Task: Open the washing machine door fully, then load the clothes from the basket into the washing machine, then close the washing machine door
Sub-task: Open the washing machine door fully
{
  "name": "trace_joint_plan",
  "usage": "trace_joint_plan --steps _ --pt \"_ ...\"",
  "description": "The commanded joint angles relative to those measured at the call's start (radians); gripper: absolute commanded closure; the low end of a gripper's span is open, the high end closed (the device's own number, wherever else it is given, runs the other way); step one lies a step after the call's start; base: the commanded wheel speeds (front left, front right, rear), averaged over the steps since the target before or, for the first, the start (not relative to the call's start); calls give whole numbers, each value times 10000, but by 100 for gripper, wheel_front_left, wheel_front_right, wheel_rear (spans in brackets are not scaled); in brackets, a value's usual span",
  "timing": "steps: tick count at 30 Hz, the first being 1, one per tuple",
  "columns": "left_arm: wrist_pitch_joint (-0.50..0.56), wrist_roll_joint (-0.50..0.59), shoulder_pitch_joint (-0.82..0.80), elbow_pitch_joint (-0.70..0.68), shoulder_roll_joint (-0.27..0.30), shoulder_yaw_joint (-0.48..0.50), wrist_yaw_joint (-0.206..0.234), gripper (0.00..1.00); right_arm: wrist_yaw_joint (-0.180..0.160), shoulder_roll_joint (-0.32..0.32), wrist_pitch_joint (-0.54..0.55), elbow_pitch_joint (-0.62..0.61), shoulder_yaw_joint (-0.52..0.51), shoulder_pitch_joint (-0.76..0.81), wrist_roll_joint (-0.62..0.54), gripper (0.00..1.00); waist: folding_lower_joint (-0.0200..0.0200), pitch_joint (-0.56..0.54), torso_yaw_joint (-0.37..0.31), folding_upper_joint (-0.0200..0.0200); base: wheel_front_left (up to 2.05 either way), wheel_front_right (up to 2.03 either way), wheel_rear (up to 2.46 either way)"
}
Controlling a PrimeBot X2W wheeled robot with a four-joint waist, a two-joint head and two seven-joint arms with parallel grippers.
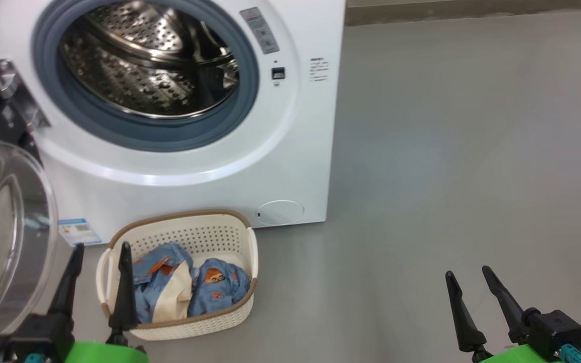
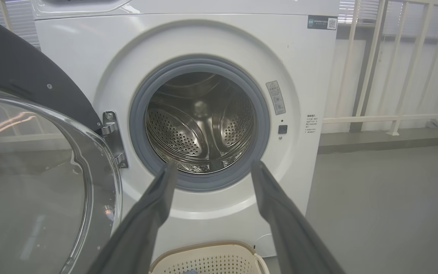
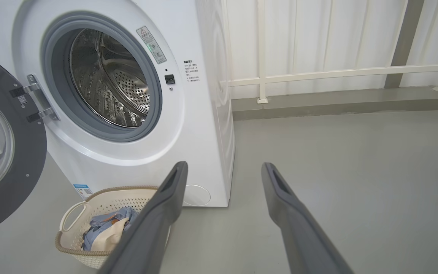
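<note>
Grey floor [image 1: 447, 151] parks the basket [image 1: 184, 218] at six o'clock below the washing machine [image 1: 295, 151], handy for loading; my left gripper [image 1: 102, 245] and right gripper [image 1: 467, 272] gape empty.

The left end effector [image 1: 102, 247] and right end effector [image 1: 468, 272] both point forward, fingers spread wide apart.

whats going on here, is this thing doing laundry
A two-armed robot is loading laundry. The washing machine door is swung open to the left and the drum looks empty. The clothes lie in the basket on the floor in front of the washing machine. The left gripper hangs by the basket, the right gripper off to the right; both have their fingers apart and hold nothing.
</note>
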Motion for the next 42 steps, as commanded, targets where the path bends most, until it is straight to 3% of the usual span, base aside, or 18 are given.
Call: trace_joint_plan --steps 1,13,42 --pt "-37 -147 -55 -213 89 281 126 0 62 -17 -83 -320 266 -103 27 0 0 -116 -262 0 0 0 0" --pt "-19 -275 1031 124 109 312 671 0 62 -9 118 -979 100 117 -30 0 0 -206 -392 0 0 0 0" --pt "151 -435 2103 208 289 214 916 0 62 8 239 -1382 -208 542 -112 0 0 -486 -27 0 0 0 0"
